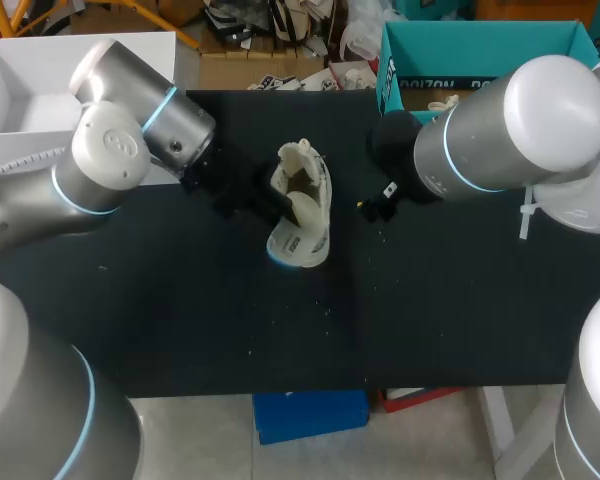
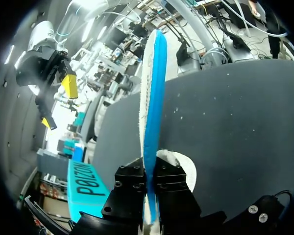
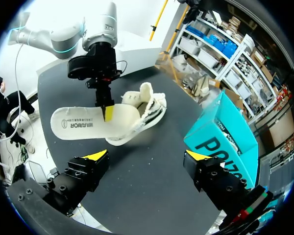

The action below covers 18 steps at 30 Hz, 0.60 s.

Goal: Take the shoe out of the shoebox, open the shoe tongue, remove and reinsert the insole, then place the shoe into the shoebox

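While the shoe (image 1: pixel 302 190) lies on the table (image 1: pixel 180 300) in the head view, the teal shoebox (image 1: pixel 480 45) stands behind my right gripper (image 1: pixel 375 208). Left wrist view: left gripper (image 2: pixel 151 172) clamps the insole (image 2: pixel 151 98). Right wrist view: right fingers (image 3: pixel 96 156) wide apart, insole jutting from shoe.

Left arm (image 1: pixel 110 150): silver with blue-ringed joints, enters from the left side, wrist directed toward the centre.
Left hand (image 3: pixel 108 111): black body, angled down, both yellow-tipped fingers clamped from two sides on the edge of a thin white insole with a blue underside (image 2: pixel 152 98).
Right arm (image 1: pixel 500 125): silver, enters from the right side, wrist directed inward.
Right hand (image 3: pixel 147 157): yellow-tipped fingers spread wide apart.
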{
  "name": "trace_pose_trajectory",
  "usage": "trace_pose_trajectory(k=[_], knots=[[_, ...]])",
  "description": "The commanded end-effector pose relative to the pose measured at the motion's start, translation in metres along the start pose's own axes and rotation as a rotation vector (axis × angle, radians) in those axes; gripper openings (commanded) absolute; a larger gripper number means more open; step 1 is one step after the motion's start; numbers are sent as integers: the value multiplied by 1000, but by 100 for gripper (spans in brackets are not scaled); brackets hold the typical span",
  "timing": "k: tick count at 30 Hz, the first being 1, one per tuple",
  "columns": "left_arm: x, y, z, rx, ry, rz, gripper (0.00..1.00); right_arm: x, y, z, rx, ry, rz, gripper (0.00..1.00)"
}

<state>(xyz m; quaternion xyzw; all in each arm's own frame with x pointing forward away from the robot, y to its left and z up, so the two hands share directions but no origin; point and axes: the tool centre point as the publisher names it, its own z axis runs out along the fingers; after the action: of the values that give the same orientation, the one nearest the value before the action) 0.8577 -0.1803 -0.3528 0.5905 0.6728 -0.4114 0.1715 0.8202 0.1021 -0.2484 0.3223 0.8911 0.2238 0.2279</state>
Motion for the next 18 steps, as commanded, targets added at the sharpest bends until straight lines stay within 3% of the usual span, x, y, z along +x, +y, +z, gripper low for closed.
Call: trace_pose_trajectory(k=[1,18], knots=[[-1,10,6,-1,8,-7,0,1,0,2,-2,0,1,100],[-1,43,10,-95,35,-47,0,1,0,2,-2,0,1,100]])
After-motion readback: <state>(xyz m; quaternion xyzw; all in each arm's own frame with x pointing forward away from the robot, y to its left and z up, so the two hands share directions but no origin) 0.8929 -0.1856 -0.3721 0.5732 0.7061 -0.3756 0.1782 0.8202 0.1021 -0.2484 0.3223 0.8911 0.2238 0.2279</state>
